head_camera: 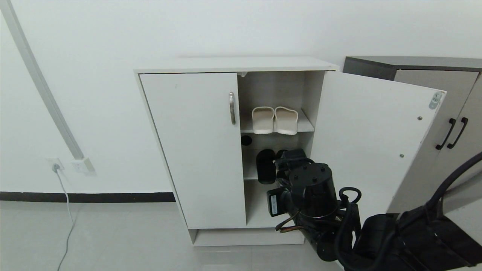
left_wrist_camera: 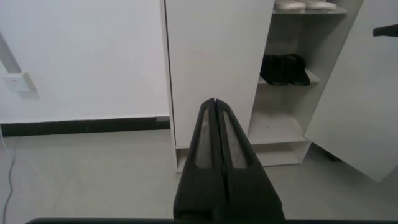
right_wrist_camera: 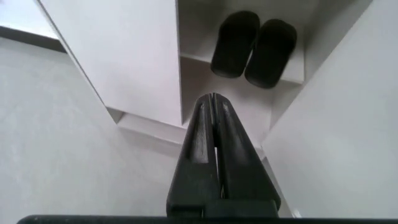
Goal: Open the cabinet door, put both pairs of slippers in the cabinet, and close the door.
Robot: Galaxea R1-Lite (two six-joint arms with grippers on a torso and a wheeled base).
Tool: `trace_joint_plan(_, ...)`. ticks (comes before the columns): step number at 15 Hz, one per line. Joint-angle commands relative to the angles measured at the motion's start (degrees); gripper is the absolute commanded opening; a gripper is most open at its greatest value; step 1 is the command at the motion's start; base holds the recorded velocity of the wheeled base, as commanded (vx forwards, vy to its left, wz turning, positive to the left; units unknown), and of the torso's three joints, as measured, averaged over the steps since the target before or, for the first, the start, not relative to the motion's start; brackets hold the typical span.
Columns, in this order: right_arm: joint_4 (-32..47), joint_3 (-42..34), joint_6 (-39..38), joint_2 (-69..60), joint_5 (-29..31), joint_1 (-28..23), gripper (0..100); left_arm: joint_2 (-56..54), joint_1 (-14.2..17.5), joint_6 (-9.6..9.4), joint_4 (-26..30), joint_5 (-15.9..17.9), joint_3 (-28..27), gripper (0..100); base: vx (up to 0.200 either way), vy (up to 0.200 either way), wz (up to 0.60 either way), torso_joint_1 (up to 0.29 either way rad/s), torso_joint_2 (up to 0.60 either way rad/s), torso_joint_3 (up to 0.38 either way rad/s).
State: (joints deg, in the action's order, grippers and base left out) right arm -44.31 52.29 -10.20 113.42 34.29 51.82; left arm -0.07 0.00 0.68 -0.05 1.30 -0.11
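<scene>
Slippers sit inside your cabinet (head_camera: pixel 233 64): white pair (head_camera: pixel 275 120) on the upper shelf (head_camera: pixel 307 127), black pair (right_wrist_camera: pixel 254 53) on the middle shelf (head_camera: pixel 248 174). Door (head_camera: pixel 371 143) stands open. Your right gripper (right_wrist_camera: pixel 213 98) hangs before the opening, fingers together; left gripper (left_wrist_camera: pixel 214 102) fingers together too.

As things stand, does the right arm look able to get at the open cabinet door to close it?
Probably yes. The right gripper, shut, sits just in front of the black slippers inside the cabinet, and the open door stands right beside that arm with nothing between them.
</scene>
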Motion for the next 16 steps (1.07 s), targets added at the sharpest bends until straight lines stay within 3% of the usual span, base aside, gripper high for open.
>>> trace_joint_plan(1,0.0,-0.2,0.0,0.5,0.0,0.0,0,0.1,0.0,0.02,0.0,0.0,0.0,0,0.000,0.000,0.00,0.000,0.00,0.000)
trace_joint_plan(16,0.0,-1.0,0.0,0.3,-0.2,0.1,0,0.1,0.0,0.20,0.0,-0.1,0.0,0,0.000,0.000,0.00,0.000,0.00,0.000)
